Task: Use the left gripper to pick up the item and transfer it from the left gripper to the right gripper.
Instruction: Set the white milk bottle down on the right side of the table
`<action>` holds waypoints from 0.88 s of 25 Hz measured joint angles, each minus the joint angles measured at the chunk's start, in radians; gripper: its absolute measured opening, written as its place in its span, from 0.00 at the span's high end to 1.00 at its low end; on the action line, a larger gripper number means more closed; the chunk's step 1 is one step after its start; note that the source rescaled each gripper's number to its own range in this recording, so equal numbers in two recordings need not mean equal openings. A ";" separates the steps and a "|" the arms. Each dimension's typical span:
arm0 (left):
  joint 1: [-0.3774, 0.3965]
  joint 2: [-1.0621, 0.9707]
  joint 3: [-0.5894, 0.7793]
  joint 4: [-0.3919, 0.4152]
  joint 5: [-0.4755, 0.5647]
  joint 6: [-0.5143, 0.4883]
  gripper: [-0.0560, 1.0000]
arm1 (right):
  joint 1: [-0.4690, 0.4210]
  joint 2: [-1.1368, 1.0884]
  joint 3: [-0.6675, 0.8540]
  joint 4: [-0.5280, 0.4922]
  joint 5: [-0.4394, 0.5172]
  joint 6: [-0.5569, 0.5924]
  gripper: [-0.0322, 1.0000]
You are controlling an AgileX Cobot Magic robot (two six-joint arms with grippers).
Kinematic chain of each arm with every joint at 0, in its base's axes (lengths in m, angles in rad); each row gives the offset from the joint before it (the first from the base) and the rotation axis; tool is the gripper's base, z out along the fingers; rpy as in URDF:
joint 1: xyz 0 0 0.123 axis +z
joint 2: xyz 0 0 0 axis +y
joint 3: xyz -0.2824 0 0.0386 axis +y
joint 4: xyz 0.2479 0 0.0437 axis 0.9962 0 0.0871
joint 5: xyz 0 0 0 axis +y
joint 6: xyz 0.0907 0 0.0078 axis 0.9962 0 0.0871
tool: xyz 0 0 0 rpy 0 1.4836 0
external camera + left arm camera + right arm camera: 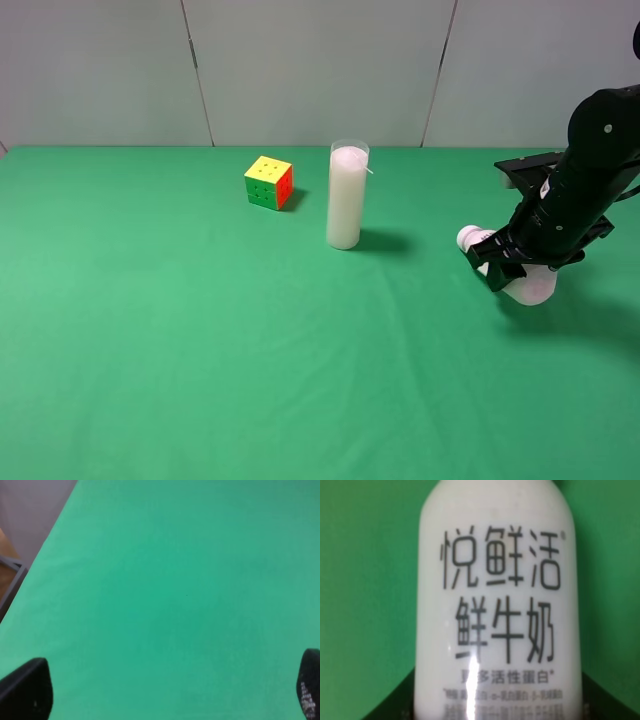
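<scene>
**Bottle in the right claw, left claw spread over bare cloth**

From the high camera, the green table [200, 350] carries three things. A coloured puzzle cube [268, 182] sits towards the back, left of centre. Just to its right, but apart from it, stands a tall white candle [346, 200] in clear glass, upright. Well over on the right side is the small white bottle [535, 287]. It lies on its side at a slant, with its round cap [468, 237] pointing towards the candle. The right claw [503, 262] comes down over the bottle's middle from the black arm and is closed around it. White shows on either side of the black fingers. Whether the bottle rests on the cloth or hangs just above it cannot be told from here. The left arm does not appear in this view.

The left wrist camera shows mostly green table [175, 580] below. The left claw [167, 692] is spread wide and holds nothing. One black fingertip [25, 690] sits in each lower corner of the picture.

The right wrist camera is filled by the bottle [497, 605], very close, its dark printed characters sharp on the white body. The black jaws of the right claw [500, 707] press against it on both sides, with green cloth behind.
</scene>
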 joint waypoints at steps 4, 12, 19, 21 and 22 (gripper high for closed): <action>0.000 0.000 0.000 0.000 0.000 0.000 0.06 | 0.000 0.000 -0.001 0.005 -0.004 0.000 0.52; 0.000 0.000 0.000 0.000 0.000 0.000 0.06 | 0.000 0.000 -0.004 0.030 -0.007 0.000 0.00; 0.000 0.000 0.000 0.000 0.000 0.000 0.06 | 0.000 0.000 -0.004 0.030 -0.007 0.000 0.00; 0.000 0.000 0.000 0.000 0.000 0.000 0.06 | 0.000 0.000 -0.004 0.030 -0.007 0.000 0.00; 0.000 0.000 0.000 0.000 0.000 0.000 0.06 | 0.000 0.000 -0.004 0.030 -0.007 0.000 0.00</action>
